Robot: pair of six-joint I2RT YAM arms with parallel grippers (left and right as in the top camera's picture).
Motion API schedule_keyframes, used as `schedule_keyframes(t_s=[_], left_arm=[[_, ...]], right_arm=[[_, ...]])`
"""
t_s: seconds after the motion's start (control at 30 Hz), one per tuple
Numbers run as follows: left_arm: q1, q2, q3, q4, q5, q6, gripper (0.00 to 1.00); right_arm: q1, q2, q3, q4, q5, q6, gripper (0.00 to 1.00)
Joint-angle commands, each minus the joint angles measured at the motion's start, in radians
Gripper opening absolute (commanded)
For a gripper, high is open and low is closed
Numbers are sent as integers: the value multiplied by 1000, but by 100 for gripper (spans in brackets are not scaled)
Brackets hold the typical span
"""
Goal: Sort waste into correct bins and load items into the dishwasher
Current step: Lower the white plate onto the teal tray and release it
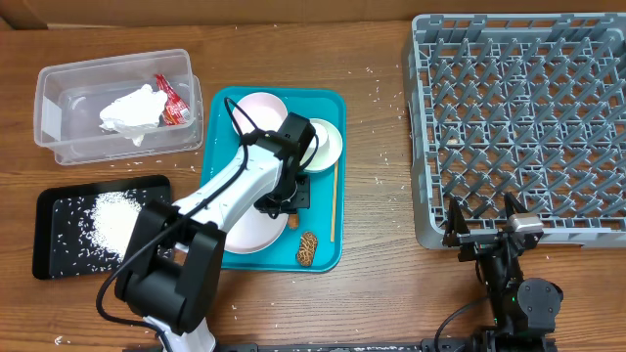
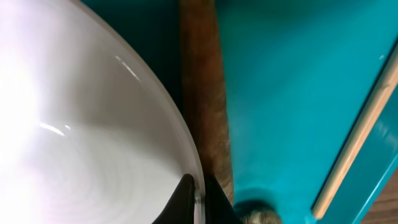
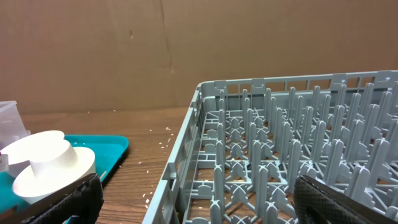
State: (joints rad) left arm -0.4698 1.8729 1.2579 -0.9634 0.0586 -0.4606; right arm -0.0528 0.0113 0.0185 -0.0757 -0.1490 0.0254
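My left gripper (image 1: 281, 203) reaches onto the teal tray and is shut on the rim of the large white plate (image 1: 246, 231). In the left wrist view the fingers (image 2: 200, 194) pinch the plate (image 2: 81, 124) edge. The long brown scrap (image 2: 204, 93) lies right beside the rim, with the lumpy scrap (image 2: 258, 215) below it and the wooden stick (image 2: 357, 137) to the right. The smaller plates (image 1: 258, 106) and the cup (image 1: 328, 142) sit at the tray's far end. My right gripper (image 1: 484, 227) is open and empty at the front edge of the grey dish rack (image 1: 518, 117).
The clear tub (image 1: 59, 108) at the back left holds the napkin (image 1: 132, 110) and a red wrapper (image 1: 172, 98). The black tray (image 1: 49, 256) holds rice (image 1: 117, 220). Rice grains are scattered on the wooden table. The right wrist view shows the rack (image 3: 273, 137) and the cup (image 3: 46, 158).
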Motion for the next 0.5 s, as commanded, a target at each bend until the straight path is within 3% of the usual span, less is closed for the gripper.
schedule_keyframes(t_s=[0.0, 0.17, 0.47], left_arm=[[0, 36, 74, -68, -40, 5, 4], [0, 36, 163, -160, -192, -61, 4], [3, 37, 107, -109, -187, -98, 4]], right_arm=[[-6, -1, -10, 5, 9, -3, 100], [-6, -1, -10, 5, 9, -3, 100], [-6, -1, -10, 5, 9, -3, 100]])
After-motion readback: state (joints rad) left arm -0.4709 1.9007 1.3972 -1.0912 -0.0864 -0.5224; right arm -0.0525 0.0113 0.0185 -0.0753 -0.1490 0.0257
